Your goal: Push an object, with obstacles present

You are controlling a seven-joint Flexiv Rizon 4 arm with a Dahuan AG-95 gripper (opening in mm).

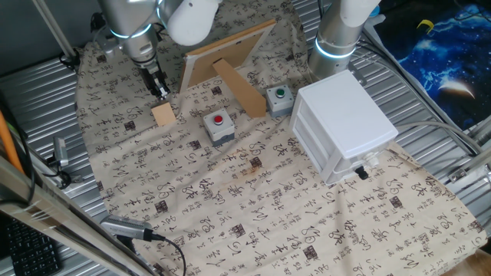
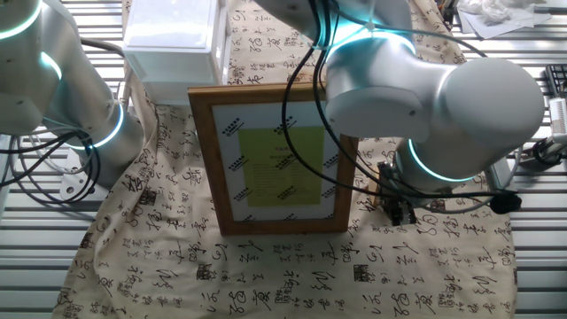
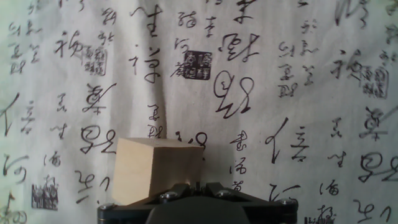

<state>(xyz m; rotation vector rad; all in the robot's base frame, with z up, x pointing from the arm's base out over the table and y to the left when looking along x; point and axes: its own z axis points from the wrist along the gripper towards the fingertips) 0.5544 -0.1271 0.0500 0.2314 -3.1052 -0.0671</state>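
So in the one fixed view the gripper is down low right behind the little wooden block, which sits on the patterned cloth covering the table, near the left side; looks like touching or nearly so, can't swear to it. The red button box is just off to the block's right, the picture frame with its strut stands behind that, the green button box is beyond the strut, and the white drawer cabinet is well apart on the right.

The other fixed view is mostly arm and the front of the frame; the gripper peeks out low beside it, the block is partly hidden.

Hand view: the block sits right at the fingertips, offset to the left of centre; the jaws look closed together, nothing held between them.

My worry: with contact that far off-centre, the block could spin and slip off the tip instead of sliding straight; if it veers right it bumps the red button box; the cloth might also bunch up and drag.
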